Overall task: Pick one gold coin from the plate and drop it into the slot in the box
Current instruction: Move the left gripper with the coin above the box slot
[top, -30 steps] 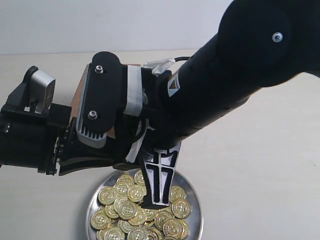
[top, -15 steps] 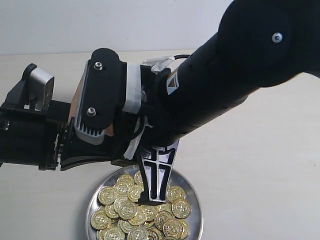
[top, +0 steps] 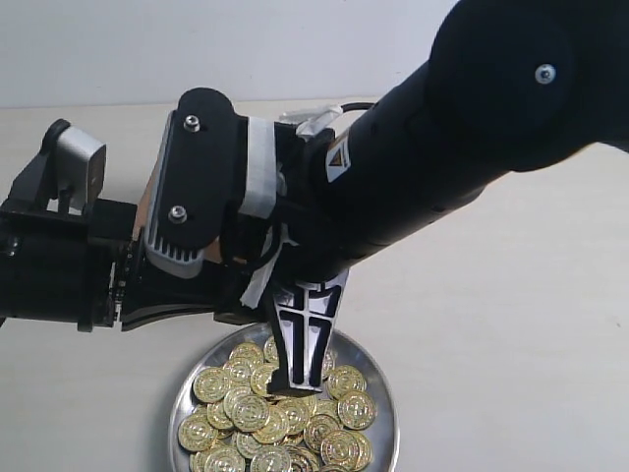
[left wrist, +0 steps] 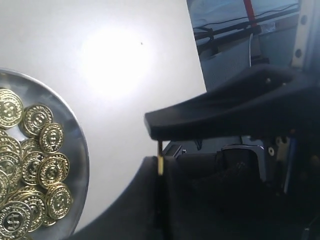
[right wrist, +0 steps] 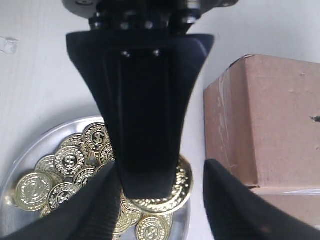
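Observation:
My left gripper (left wrist: 160,167) is shut on one gold coin (left wrist: 160,165), seen edge-on between its jaws. In the right wrist view the same gold coin (right wrist: 182,184) shows under the left gripper's upper finger (right wrist: 145,125), above the plate's rim. My right gripper (right wrist: 160,170) is open, its fingers apart on either side of that finger. One right finger (top: 303,339) hangs tip-down over the heap of coins (top: 257,413) on the silver plate (top: 371,372). The brown box (right wrist: 260,115) stands just beside the plate, mostly hidden by the arms in the exterior view. The slot is only partly visible.
The two arms overlap above the box and the plate's far side. A scrap of white tape (right wrist: 7,44) lies on the pale table. The table's edge (left wrist: 197,60) runs close by in the left wrist view, with lab clutter beyond it.
The right finger's tip has risen off the coin heap and drifted a little left. Both wrists have shifted slightly up and left. The plate and its coins stay put.

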{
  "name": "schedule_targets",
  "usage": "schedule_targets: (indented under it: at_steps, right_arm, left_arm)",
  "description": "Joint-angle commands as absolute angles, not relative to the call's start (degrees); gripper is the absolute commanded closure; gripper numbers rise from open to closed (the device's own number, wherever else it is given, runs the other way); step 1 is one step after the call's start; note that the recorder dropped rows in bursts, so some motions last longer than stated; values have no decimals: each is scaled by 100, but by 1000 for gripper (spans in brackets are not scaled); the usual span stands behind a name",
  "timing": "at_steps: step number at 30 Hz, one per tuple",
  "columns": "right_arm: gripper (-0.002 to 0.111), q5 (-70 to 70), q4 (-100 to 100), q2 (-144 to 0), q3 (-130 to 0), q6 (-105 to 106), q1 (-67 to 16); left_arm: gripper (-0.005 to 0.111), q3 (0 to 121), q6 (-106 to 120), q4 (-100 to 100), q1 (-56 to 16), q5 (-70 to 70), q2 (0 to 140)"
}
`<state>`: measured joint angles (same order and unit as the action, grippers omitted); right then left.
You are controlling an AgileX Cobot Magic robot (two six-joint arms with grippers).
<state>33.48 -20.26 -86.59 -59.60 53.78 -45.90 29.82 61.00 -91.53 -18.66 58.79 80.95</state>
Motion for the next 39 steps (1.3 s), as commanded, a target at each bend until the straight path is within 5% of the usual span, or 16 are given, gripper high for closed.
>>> schedule_targets:
  at_steps: [1, 6, 14, 17, 26, 39]
  right_arm:
    - [45, 3263, -1852, -8601, -5999, 5144, -4599]
    - [35, 3300, -1203, -8601, -5999, 4406, -4599]
    - [36, 3996, -912, -8601, -5999, 3945, -4599]
    - [47, 4267, -912, -8601, -5999, 3527, -4599]
    - [107, 4575, -926, -8601, -5999, 2518, -4599]
    - [108, 4575, -1059, -8601, -5999, 2373, -4599]
  left_arm:
    - [107, 3012, 6169, -9234, -1877, 5848, 8108]
    - [107, 3012, 6209, -9234, -1877, 5712, 8108]
    - [107, 3124, 6256, -8976, -1877, 4954, 8108]
    - [107, 3327, 6106, -8695, -1877, 4855, 8096]
    - [107, 4433, 4088, -6303, -1877, 3851, 7777]
    - [107, 5649, 572, -2865, -2286, 2787, 7978]
